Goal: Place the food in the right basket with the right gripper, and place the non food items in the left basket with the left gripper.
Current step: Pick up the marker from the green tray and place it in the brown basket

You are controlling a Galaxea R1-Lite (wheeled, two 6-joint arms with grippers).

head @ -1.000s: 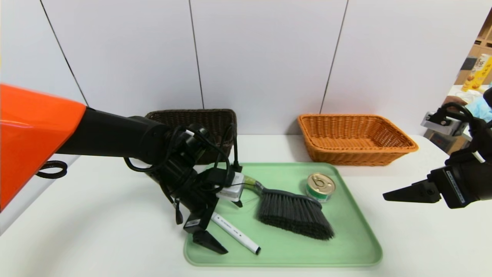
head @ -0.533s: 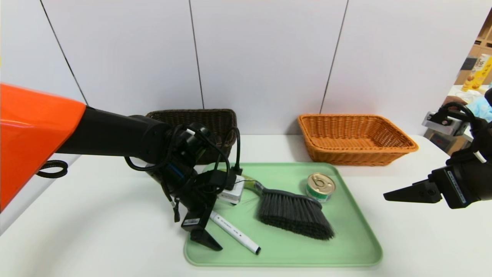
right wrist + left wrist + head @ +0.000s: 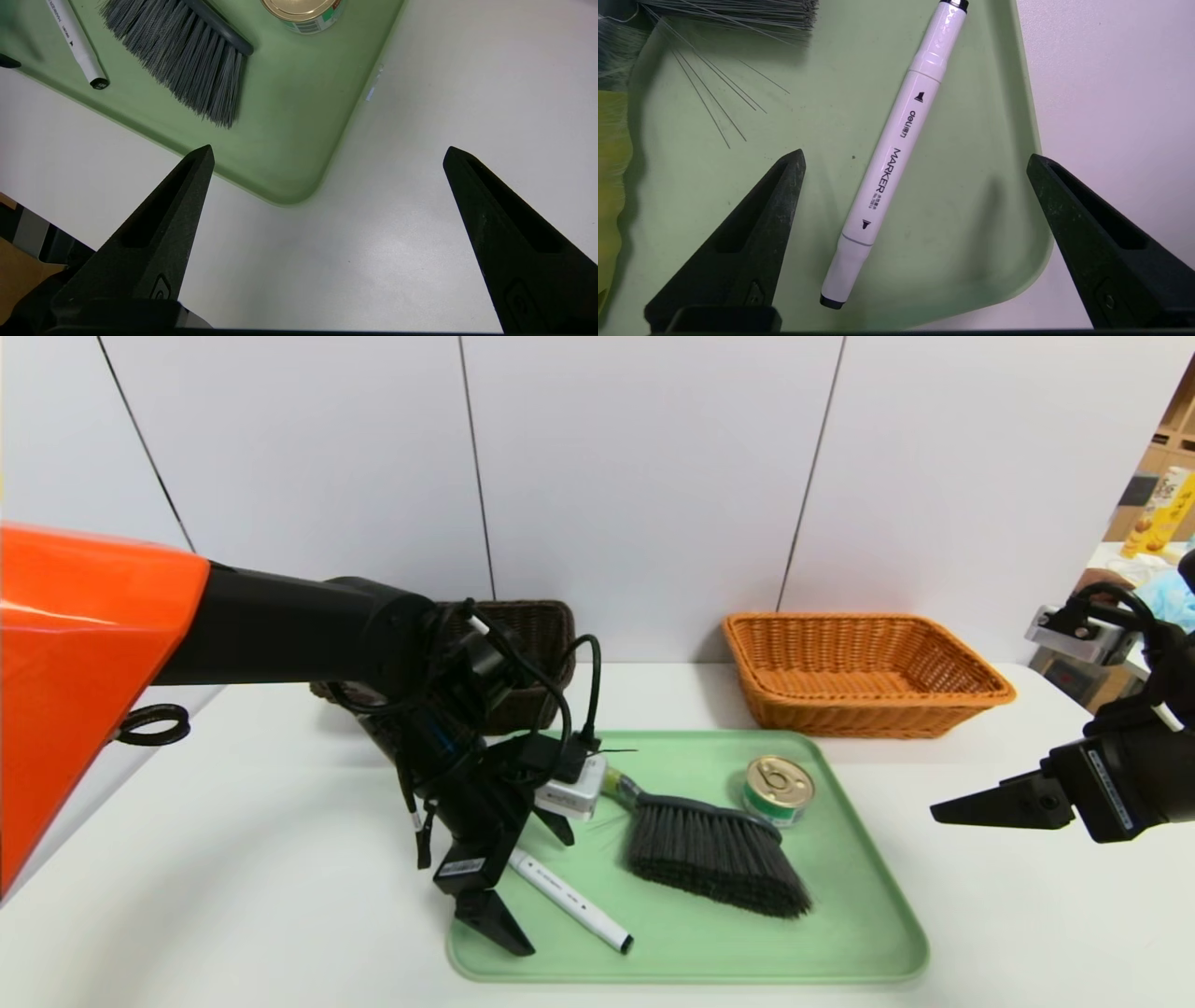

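White panelled wall (image 3: 635,476), white table (image 3: 233,859), cardboard boxes (image 3: 1162,448) far right

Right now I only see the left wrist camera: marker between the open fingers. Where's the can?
Observer: The can stands on the tray, far right side, beside the brush head.
Operator: Right gripper near it?
Observer: No, the right gripper hangs open above the table, off the tray's right edge.
Operator: Anything in the baskets?
Observer: The right basket shows nothing inside; the left basket is mostly hidden behind the arm.
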